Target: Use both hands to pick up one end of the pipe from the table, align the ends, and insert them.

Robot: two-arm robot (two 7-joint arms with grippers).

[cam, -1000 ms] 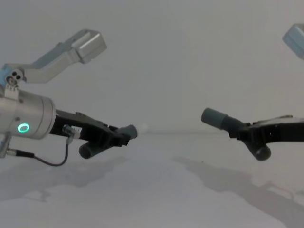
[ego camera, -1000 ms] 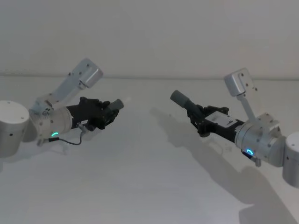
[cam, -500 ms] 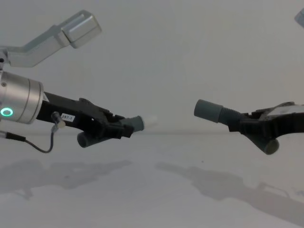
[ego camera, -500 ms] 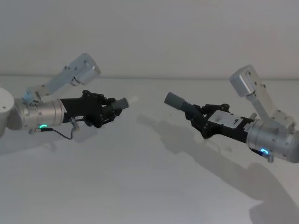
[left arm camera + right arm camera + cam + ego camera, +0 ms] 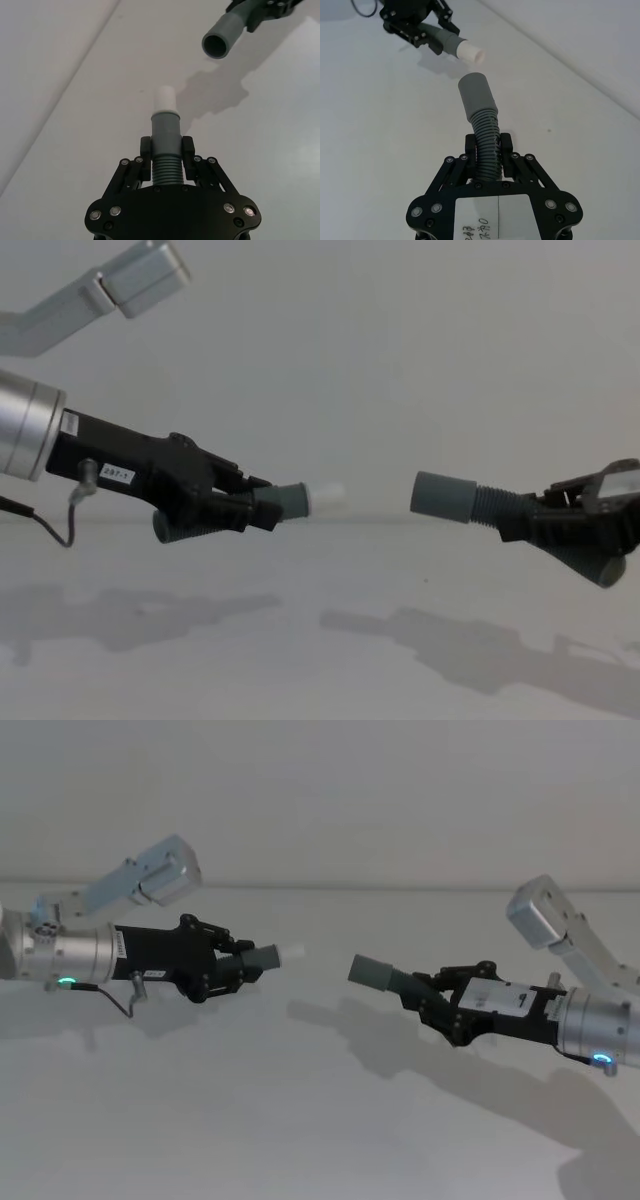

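- Left wrist view, nearest first: the left gripper point(image 5: 165, 159) pinches the smooth cuff of its pipe piece point(image 5: 165, 131) between both jaws, with the white tip point(image 5: 164, 99) pointing away; farther off, the hollow mouth of the plain cuff point(image 5: 220, 41) faces it, well apart
- Right wrist view: the right gripper point(image 5: 487, 149) clamps the ribs of the other pipe piece point(image 5: 484, 131)
- Chest view, side-on: both ends are level, held clear above the table point(image 5: 300, 660), with a gap between them
- Head view: both arms reach inward, nearly horizontal, and the cuff sits slightly lower in frame than the tip
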